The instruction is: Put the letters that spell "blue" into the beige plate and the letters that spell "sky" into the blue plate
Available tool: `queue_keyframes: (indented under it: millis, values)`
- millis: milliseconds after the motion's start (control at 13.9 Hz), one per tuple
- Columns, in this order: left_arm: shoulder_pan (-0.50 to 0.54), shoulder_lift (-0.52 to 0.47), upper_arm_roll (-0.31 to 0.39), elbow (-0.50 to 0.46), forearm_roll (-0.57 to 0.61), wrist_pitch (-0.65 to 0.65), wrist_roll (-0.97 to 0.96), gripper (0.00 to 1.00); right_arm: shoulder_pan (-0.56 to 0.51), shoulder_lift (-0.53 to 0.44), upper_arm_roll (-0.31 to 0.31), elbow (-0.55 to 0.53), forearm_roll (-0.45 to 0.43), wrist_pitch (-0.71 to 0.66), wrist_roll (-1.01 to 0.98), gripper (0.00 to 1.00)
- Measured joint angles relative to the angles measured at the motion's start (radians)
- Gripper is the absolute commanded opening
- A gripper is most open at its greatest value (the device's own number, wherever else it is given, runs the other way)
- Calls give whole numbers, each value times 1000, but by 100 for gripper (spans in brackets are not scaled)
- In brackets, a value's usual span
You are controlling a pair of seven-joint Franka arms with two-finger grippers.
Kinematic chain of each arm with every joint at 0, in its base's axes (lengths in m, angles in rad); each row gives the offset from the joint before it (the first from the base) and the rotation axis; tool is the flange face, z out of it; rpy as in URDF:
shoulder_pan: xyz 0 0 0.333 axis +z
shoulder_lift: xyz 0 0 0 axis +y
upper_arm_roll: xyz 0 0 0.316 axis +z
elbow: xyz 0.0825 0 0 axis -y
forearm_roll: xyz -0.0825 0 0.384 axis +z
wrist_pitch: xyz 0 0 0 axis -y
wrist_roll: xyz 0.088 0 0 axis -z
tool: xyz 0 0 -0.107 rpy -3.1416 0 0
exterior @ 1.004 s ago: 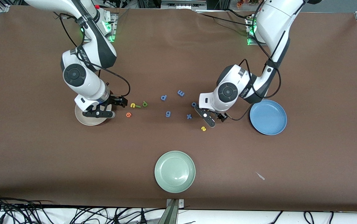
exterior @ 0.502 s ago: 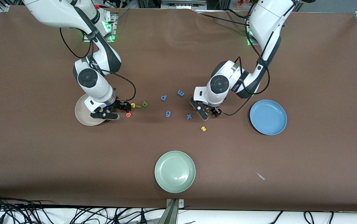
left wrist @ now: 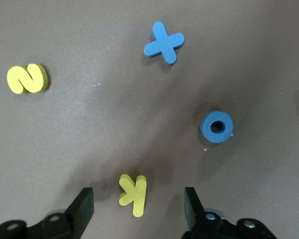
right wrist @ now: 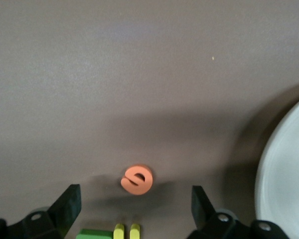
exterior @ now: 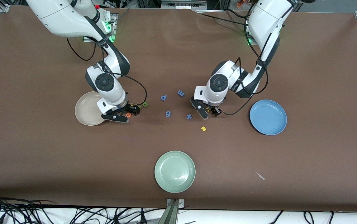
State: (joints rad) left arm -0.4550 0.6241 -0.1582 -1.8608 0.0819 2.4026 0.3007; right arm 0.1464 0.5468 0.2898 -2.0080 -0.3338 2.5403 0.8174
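Left end effector: fingers apart, straddling k. Right end effector: apart over e; u at 6 o'clock. Risk: thin foam slips or tips; neighbour nudged.

Brown table with plates and small foam letters

On it lie a beige plate, blue plate, green plate, blue letters and a yellow s.

Right gripper shifted off the beige plate toward the middle of the table, now over the orange e, jaws spread wide. Left gripper drawn in over the yellow k, fingers somewhat narrowed but apart.
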Motion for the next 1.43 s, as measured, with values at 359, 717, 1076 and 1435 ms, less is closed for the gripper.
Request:
queue_keyframes:
  millis: [359,717,1076,1435]
  values:
    - [0,10,0,-6,0,27,0,20,-1,18,-2,8,-23,6,3,90]
    - [1,8,5,-5,2,32,0,0,-1,37,-3,19,-24,16,9,45]
    - [21,-29,10,6,2,-5,0,0,0,39,-2,21,-24,18,15,12]
    - [125,-147,14,48,3,-214,3,0,-10,-10,-5,49,-27,-110,-33,13]
